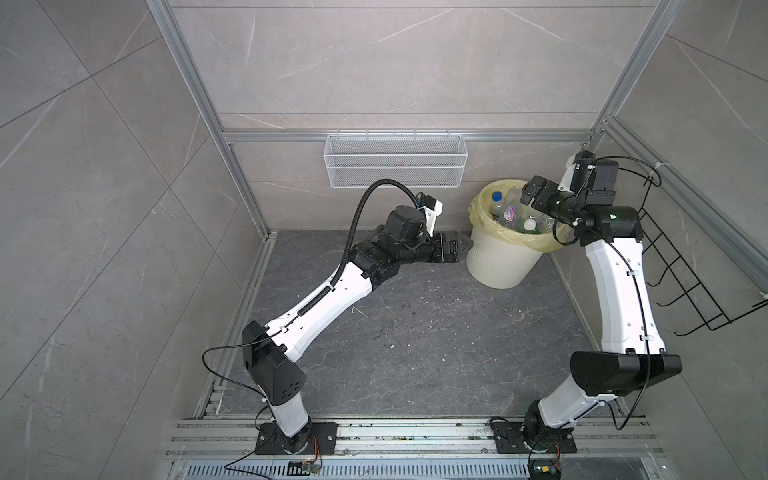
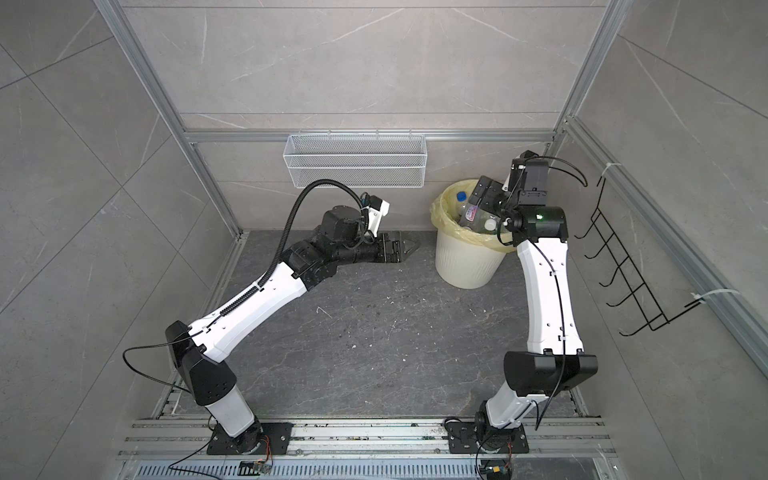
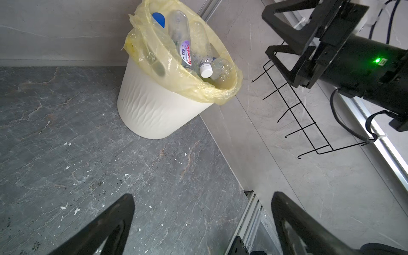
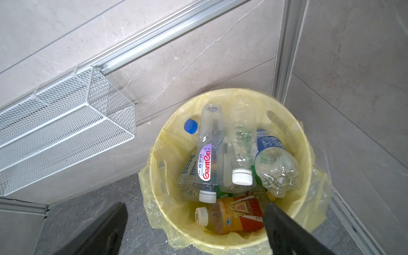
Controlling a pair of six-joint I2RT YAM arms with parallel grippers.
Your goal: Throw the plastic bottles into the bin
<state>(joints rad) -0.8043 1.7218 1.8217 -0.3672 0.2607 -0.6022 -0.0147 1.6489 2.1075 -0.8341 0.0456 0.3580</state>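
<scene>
Reading the labels: a clear plastic bottle with a white cap [image 4: 207,154] carried "Ganten" in red letters on a white and lilac label. The small characters beside the name were too fine to read.
Other print: an orange-labelled bottle [image 4: 238,217] and a blue-labelled bottle [image 4: 268,143] bore print I could not make out.
Bottles: these lay heaped with further clear bottles and a blue cap [image 4: 191,126], all inside the bin.
Bin: the round cream-white ribbed plastic bin [image 1: 498,266], lined with a pale yellow bag [image 1: 477,210], stood upright right of centre in the upper half of both top views.
Right gripper: the right gripper [image 1: 531,191] hung over the bin's mouth near its right rim, jaws spread wide with nothing between them.
Left gripper: the left gripper [image 3: 202,198] hung well above the floor, just left of the bin in both top views and apart from its wall, jaws spread and empty.
Floor: a dark grey veined stone floor [image 1: 415,332] was speckled with white flecks.
Room: pale grey marble-look wall tiles [image 1: 395,62] were framed by aluminium rails [image 1: 399,136]. A white wire mesh basket [image 1: 395,166] hung at upper centre and a black wire rack [image 1: 685,282] at the right edge.
Edges: the bin sat in the floor's far right corner, near both walls; whether it touched them I could not tell.
Open room: a broad stretch of floor lay between the arm bases at the lower edge and the bin.
</scene>
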